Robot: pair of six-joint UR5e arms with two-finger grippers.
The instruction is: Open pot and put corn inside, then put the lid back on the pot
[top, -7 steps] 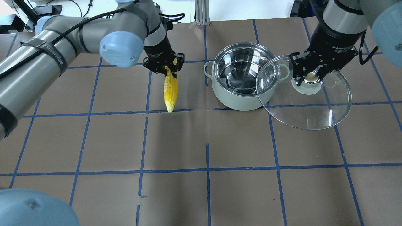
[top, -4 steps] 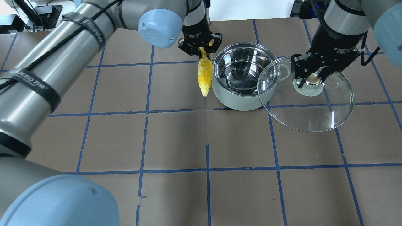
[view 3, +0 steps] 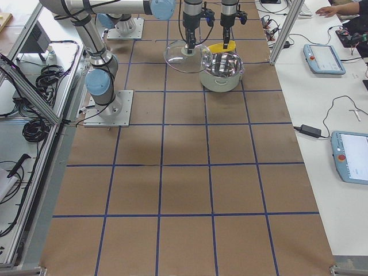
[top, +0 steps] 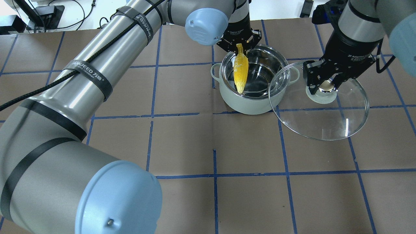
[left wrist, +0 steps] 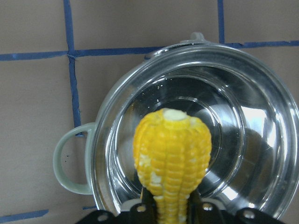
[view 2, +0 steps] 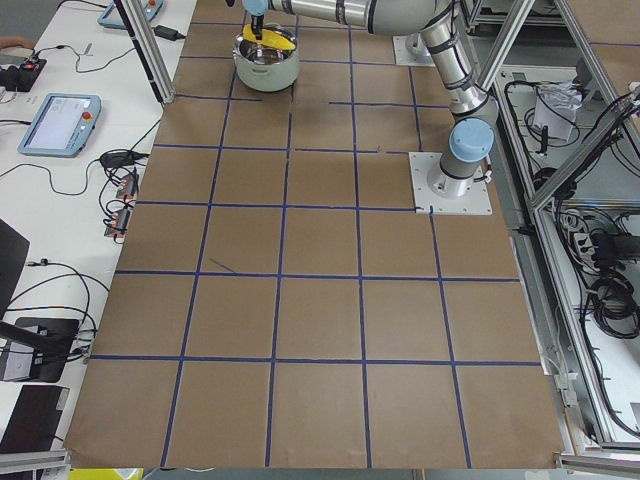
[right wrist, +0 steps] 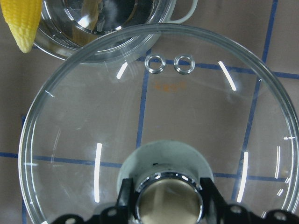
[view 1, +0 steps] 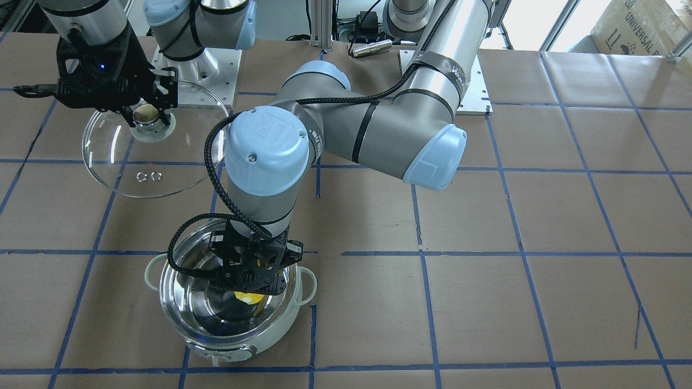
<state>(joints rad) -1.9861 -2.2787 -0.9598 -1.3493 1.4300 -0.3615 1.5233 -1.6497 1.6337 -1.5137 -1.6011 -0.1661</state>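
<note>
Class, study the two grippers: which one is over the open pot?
The left gripper, which holds the corn above the pot. The right gripper is off to the pot's side, clamped on the knob of the lid.

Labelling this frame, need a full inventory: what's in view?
pot: one, pale mint with a steel interior, open, on the far middle of the table.
corn: one, yellow, hanging tip down over the pot's mouth.
lid: one, clear glass, held by its knob to the right of the pot, off it.
table: one, brown paper with a blue tape grid.
pendants: two, blue-framed, on the white side bench.
left gripper: one, black, shut on the corn's thick end.
right gripper: one, black, shut on the lid's knob.
</note>
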